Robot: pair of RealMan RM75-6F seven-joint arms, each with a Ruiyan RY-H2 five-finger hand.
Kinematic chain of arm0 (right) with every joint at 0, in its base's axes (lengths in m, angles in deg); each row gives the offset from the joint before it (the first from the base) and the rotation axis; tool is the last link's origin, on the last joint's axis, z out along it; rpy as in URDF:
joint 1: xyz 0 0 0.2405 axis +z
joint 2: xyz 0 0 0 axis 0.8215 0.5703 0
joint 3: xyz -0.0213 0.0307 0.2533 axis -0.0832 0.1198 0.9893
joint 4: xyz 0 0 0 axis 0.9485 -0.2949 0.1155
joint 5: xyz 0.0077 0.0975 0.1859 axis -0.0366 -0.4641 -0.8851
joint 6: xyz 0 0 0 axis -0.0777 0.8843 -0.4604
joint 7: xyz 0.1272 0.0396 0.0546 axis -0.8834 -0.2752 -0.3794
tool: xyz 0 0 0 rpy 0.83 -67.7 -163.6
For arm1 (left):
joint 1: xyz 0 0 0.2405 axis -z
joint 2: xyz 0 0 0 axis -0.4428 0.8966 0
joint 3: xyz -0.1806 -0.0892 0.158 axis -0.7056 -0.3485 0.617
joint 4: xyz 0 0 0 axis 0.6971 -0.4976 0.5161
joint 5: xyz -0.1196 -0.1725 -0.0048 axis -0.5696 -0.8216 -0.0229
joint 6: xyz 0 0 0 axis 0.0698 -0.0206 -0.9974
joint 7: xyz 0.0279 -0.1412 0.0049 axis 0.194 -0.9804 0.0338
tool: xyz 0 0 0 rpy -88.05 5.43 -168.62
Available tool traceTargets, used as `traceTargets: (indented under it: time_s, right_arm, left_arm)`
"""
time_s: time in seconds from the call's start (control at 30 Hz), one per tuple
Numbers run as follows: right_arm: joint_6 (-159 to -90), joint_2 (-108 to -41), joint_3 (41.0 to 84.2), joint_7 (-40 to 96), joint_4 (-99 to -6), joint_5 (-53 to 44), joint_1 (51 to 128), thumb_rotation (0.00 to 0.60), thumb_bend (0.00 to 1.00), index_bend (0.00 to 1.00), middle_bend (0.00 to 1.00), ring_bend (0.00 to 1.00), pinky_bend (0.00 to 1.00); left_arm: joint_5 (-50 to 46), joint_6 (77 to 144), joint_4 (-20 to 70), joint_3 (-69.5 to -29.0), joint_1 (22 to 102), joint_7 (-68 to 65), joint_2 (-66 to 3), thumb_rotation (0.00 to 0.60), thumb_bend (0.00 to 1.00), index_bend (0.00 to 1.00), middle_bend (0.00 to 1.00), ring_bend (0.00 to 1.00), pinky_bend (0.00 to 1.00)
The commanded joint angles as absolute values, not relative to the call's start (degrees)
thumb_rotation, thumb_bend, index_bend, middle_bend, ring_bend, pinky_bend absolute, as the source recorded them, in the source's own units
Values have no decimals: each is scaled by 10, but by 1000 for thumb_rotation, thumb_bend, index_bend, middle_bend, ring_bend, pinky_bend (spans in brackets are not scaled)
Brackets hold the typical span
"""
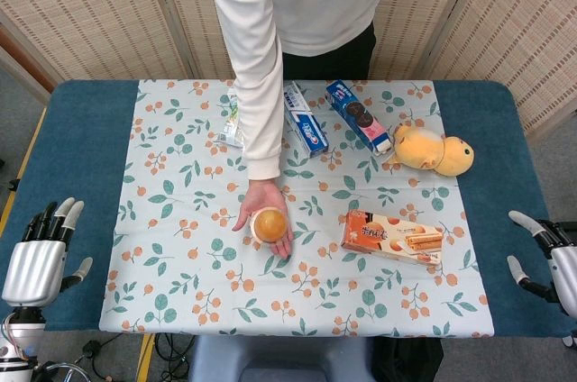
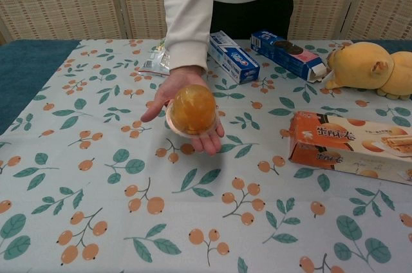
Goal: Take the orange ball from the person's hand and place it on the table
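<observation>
Floral tablecloth (image 2: 96, 208), glossy orange ball (image 2: 192, 109), open palm (image 2: 187, 115)

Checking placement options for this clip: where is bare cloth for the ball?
Free: near cloth below the person's hand holding the orange ball, and the left side toward the left robot hand. Crowded: wafer box at right, toothpaste box, cookie box, plush toy at back.

bright even light — soft faint shadows, sharp focus, no glare
</observation>
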State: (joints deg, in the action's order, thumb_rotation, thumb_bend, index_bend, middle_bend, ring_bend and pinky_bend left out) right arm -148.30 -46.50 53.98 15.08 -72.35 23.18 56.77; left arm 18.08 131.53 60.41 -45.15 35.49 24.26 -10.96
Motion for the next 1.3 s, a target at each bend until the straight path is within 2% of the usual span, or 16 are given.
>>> traceTargets:
  time_s: [0.03, 0.37, 0.53, 0.77, 0.93, 1.3]
  right_arm:
    - [-1484, -465, 539, 151, -723, 232, 567, 600, 391, 181, 274, 214, 411]
    - [-1489, -462, 540, 150, -723, 232, 564, 600, 391, 182, 274, 214, 411]
    - [-1492, -458, 542, 155, -728, 231, 563, 600, 391, 181, 274, 214, 411]
    - [-1492, -452, 544, 163, -737, 233, 566, 600, 391, 181, 274, 214, 411]
    - [-1488, -452, 544, 167, -742, 233, 568, 600, 391, 182, 274, 214, 411]
    - [-1487, -447, 543, 172, -747, 229, 565, 600, 391, 181, 274, 213, 411]
  left_arm:
    - [181, 1314, 604, -451, 355, 243, -110, 600, 258, 0, 0, 0, 132]
    - [199, 1312, 600, -454, 361, 238, -108, 600, 258, 0, 0, 0, 132]
    - [237, 1286, 591, -454, 385, 205, -102, 600, 258, 0, 0, 0, 130]
    - [314, 1197, 582, -455, 462, 132, -91, 600, 258, 0, 0, 0, 105]
    - [342, 1126, 575, -469, 531, 97, -109, 600, 258, 0, 0, 0, 101]
    - [294, 975, 522, -512, 669, 77, -185, 600, 258, 0, 0, 0, 101]
